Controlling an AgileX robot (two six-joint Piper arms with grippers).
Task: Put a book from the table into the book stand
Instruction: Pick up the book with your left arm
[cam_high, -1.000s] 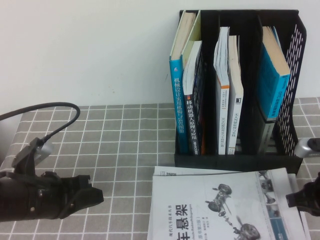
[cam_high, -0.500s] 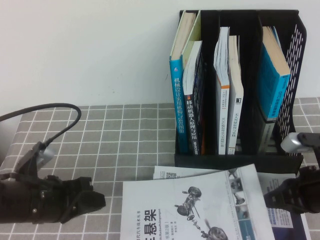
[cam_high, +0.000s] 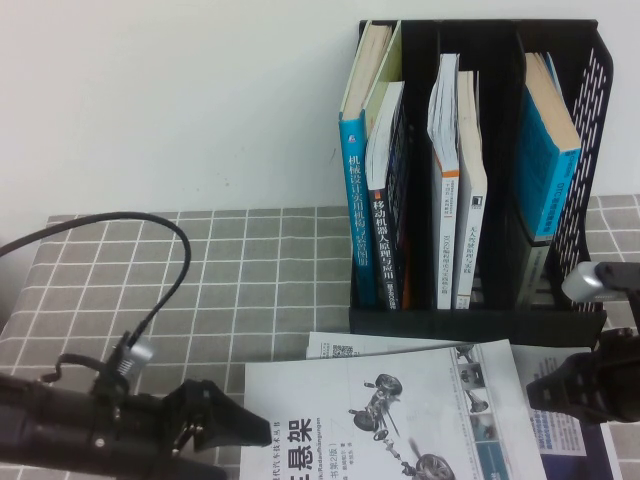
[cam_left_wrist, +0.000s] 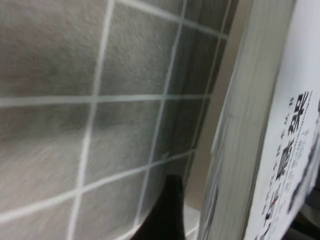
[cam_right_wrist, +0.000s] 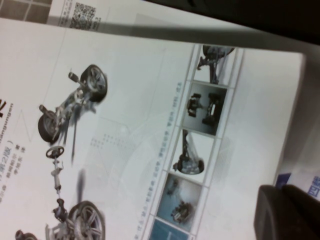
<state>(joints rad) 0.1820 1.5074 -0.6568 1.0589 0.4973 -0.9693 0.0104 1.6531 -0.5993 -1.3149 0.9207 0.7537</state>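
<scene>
Left end effector low, front-left; right end effector front-right.

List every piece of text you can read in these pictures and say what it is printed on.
"悬架": big black title on the book, cut off by the picture's edge; the left hand is at its left edge, the right hand at its right edge.
"机械设计实用机构与装置图册": blue spine, left compartment of the book stand.
"移动机器人原理与应用": black spine beside it.
White spines, middle compartment: too small to read.
QR code: on the white sheet under the book.
</scene>
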